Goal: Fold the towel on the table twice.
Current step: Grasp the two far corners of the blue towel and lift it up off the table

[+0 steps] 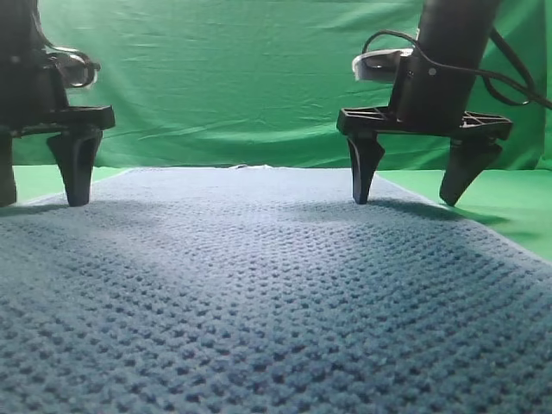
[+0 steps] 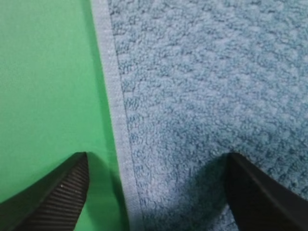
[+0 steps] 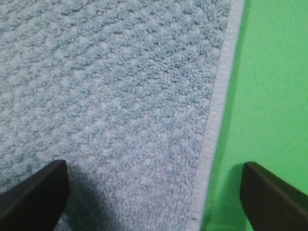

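While the towel (image 1: 259, 293) lies flat across the near table (image 1: 509, 211), both grippers stand wide open over its side hems. Left gripper (image 2: 156, 192) straddles the left hem (image 2: 115, 120); right gripper (image 3: 154, 192) straddles the right hem (image 3: 214, 110). Bare green table flanks each edge; wrinkled backdrop (image 1: 241, 78) behind.
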`<state>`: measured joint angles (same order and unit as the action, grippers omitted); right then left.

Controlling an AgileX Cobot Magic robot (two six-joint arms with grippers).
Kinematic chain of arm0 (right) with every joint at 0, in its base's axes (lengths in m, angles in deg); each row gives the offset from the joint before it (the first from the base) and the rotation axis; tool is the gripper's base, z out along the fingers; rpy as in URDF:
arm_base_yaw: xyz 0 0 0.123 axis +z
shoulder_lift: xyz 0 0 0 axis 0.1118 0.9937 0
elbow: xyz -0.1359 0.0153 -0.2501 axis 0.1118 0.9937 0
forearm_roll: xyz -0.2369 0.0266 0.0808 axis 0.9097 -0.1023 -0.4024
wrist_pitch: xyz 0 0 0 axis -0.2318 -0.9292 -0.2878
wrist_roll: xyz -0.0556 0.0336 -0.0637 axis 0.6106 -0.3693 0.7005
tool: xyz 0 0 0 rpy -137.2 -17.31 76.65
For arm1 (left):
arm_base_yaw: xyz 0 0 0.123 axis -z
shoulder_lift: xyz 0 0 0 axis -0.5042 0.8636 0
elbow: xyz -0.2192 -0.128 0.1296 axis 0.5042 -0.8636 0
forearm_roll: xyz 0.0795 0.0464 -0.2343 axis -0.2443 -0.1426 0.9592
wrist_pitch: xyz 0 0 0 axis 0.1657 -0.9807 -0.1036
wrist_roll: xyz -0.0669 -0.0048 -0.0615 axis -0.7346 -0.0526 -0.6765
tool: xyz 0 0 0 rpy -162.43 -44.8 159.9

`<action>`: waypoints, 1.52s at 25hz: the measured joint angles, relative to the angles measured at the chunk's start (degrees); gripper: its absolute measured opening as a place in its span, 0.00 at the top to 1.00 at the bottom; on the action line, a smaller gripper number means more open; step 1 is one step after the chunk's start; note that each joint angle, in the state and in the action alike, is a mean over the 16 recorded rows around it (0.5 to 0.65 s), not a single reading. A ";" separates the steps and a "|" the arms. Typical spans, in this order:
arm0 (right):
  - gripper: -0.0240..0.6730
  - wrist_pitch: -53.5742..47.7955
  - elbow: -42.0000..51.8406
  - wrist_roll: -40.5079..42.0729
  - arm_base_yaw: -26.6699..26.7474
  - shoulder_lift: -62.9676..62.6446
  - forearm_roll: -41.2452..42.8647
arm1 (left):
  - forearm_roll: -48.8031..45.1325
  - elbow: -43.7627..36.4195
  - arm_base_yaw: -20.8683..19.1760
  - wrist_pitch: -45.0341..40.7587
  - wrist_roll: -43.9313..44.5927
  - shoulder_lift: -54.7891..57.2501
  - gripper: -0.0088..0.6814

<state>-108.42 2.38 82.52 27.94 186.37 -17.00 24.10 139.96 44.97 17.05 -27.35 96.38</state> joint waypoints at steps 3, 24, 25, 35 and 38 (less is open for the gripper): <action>0.06 0.29 -0.13 0.02 0.00 0.25 0.24 | -0.52 0.95 0.53 -0.96 0.00 1.08 0.14; 0.82 -2.58 -1.72 2.97 0.00 1.70 -4.60 | 0.91 3.36 2.94 -2.41 0.07 3.97 0.82; 0.86 -2.89 -1.80 3.17 0.01 1.51 -4.84 | 1.08 3.34 2.97 -2.35 0.02 3.81 0.86; 0.97 -7.77 -10.47 3.88 0.06 -3.46 -1.38 | 0.17 7.41 3.11 -2.16 -1.10 -3.10 0.99; 0.97 -8.00 -17.00 3.94 0.02 -4.94 0.86 | -1.03 11.43 3.17 -0.06 -1.45 -6.31 0.99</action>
<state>-116.41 -14.62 86.47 27.96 181.44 -16.14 23.08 151.39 48.14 16.99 -28.80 90.07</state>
